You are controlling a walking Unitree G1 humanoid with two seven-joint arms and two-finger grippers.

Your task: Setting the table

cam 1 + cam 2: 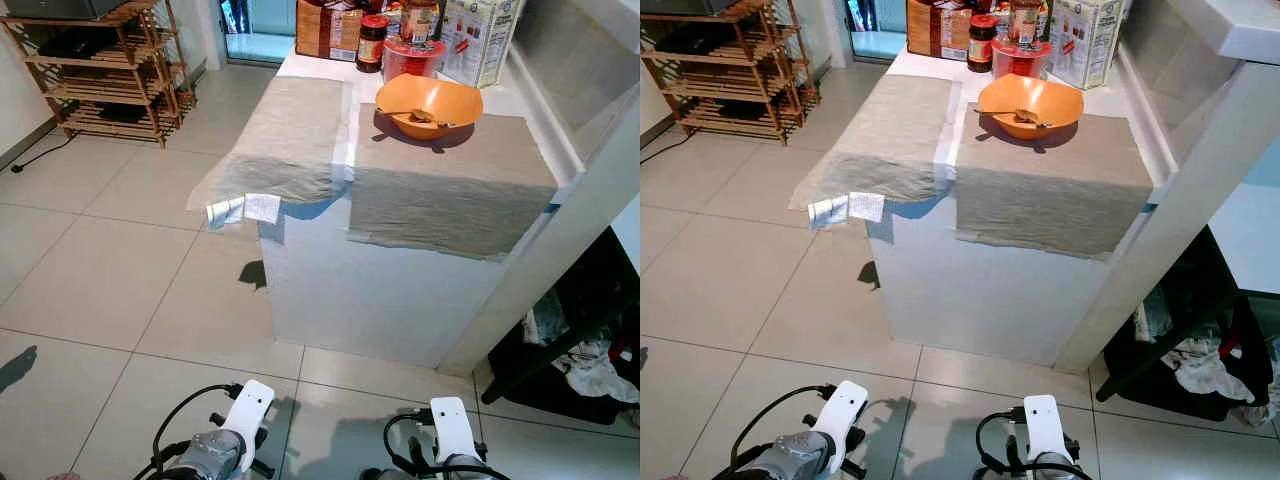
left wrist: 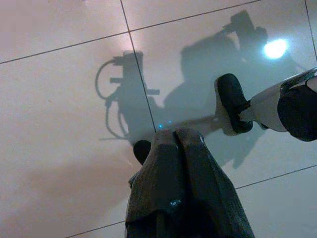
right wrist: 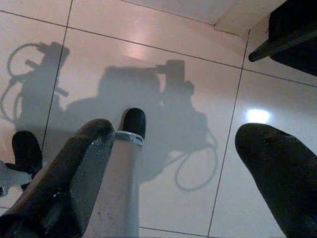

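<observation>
On the white bench (image 1: pixel 400 290) ahead, two grey placemats lay side by side, each drooping over the near edge. An orange bowl (image 1: pixel 428 104) sat on the far end of the right placemat (image 1: pixel 450 185), at about one o'clock from the robot, with a spoon-like piece resting inside it. The left placemat (image 1: pixel 285 140) lay at about twelve o'clock, its near corner hanging off the bench's left side. Behind the bowl stood a red-lidded jar (image 1: pixel 372 42), a red container (image 1: pixel 412 57) and a printed carton (image 1: pixel 480 38), crowded at the back of the bench. A wooden rack (image 1: pixel 105 70) stood on the tiled floor (image 1: pixel 100 280) at about ten o'clock. A dark bag with cloth (image 1: pixel 590 360) sat low beside the bench at about three o'clock.

Both arms hung low over the floor, well short of the bench. The left gripper (image 2: pixel 178 144) had its fingers clenched together, holding nothing. The right gripper (image 3: pixel 193 148) had its fingers (image 3: pixel 74 168) released and spread wide, with bare tile between them.
</observation>
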